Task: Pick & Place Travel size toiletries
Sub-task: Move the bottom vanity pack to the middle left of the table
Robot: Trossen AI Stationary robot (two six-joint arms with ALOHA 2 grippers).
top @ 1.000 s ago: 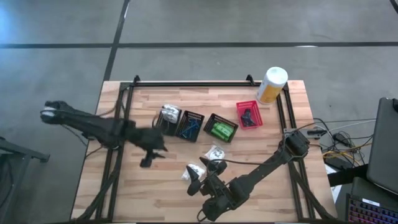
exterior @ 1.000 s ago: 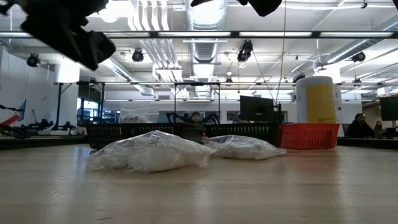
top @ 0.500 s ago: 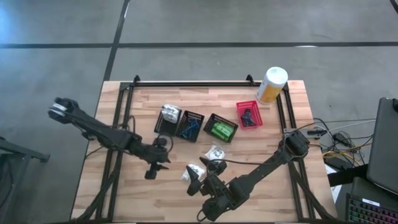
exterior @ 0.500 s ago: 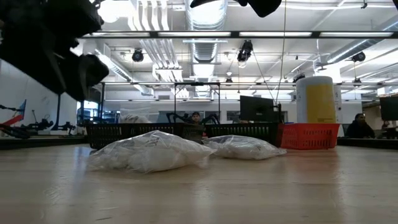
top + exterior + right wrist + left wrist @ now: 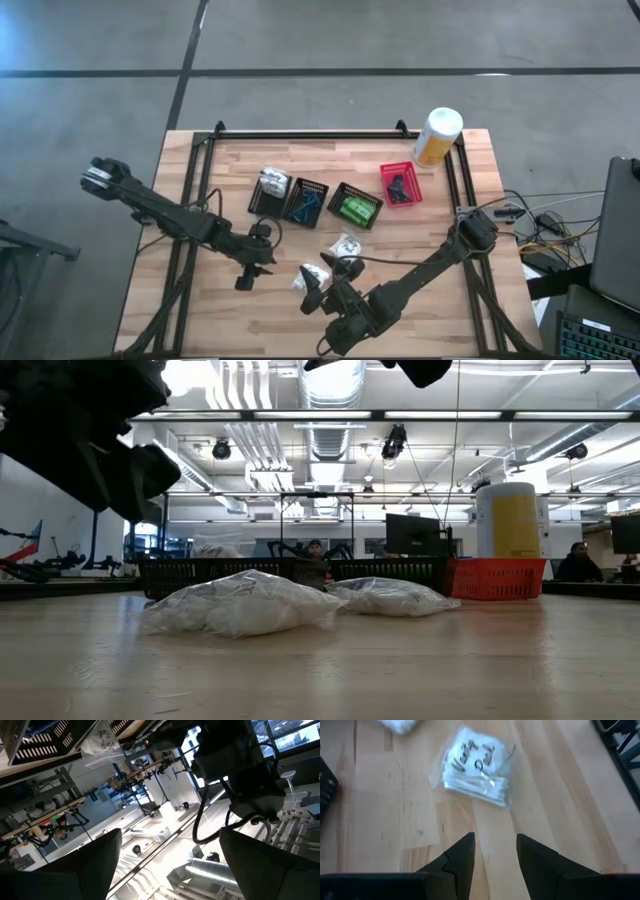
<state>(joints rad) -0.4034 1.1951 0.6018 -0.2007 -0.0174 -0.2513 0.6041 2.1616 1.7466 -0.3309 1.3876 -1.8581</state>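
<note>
Our left gripper (image 5: 494, 851) hovers with jaws parted and empty, just short of a white wrapped packet (image 5: 476, 768) lying flat on the bench (image 5: 420, 230). We judge this the approach; next comes descent and closing across it. Its long axis slants across the planks. Our right gripper (image 5: 322, 283) waits released nearby.

Bare wood lies between the left gripper (image 5: 247, 277) and the nearer wrapped white packet (image 5: 307, 276); nothing stands in that gap. A second packet (image 5: 346, 245) lies just beyond. The right gripper (image 5: 318, 287) and its arm crowd the first packet's far side. A row of mesh baskets (image 5: 330, 202) closes the table's middle.
</note>
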